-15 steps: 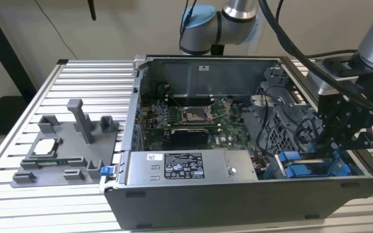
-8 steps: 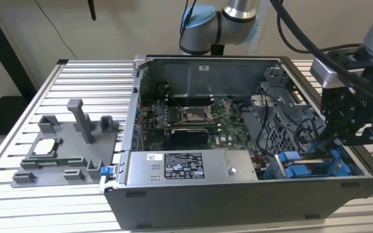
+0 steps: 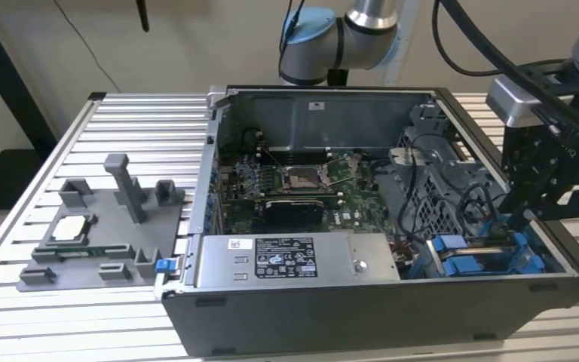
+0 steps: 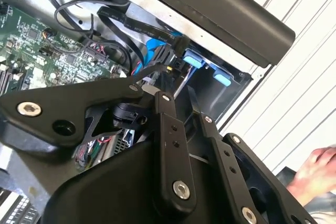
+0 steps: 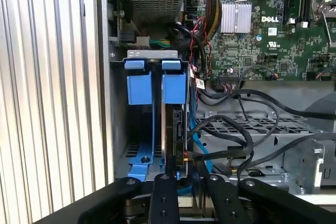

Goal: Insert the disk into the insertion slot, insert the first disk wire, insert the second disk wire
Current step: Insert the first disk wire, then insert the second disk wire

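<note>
The silver rectangular hard drive (image 5: 173, 129), clipped in bright blue plastic, is judged already seated in the grey perforated-metal drive bay (image 5: 152, 54), while a black wire (image 5: 226, 156) is met at its rear by the black gripper (image 5: 185, 172), whose grasp cannot be told, so both wire steps are judged unconfirmed.

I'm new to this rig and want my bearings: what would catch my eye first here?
First the open computer case on the slatted table, with its green motherboard exposed in the middle. Then the bright blue drive-bay fittings at the exterior view's right, with the robot's black hand close above them.
</note>
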`<action>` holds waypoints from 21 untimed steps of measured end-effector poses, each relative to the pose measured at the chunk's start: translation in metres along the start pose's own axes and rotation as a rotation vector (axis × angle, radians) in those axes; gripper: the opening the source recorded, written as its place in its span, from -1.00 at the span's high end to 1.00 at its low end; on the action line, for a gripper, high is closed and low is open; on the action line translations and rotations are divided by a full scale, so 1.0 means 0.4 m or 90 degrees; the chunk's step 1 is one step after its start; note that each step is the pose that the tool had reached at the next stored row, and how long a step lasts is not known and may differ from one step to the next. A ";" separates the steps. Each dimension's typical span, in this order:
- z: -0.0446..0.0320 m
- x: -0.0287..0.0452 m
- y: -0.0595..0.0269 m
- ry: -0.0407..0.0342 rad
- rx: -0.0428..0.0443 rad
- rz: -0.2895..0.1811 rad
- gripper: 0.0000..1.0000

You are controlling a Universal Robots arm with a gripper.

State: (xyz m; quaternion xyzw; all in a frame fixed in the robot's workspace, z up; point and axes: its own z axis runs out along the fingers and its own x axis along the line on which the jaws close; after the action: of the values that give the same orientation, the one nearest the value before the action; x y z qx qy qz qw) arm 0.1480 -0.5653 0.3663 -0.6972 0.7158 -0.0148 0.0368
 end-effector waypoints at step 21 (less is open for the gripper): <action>0.004 -0.002 -0.060 -0.0269 -0.0342 0.002 -1.00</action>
State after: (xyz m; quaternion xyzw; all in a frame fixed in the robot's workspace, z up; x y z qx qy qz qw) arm 0.1720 -0.5653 0.3666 -0.6968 0.7163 0.0193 0.0332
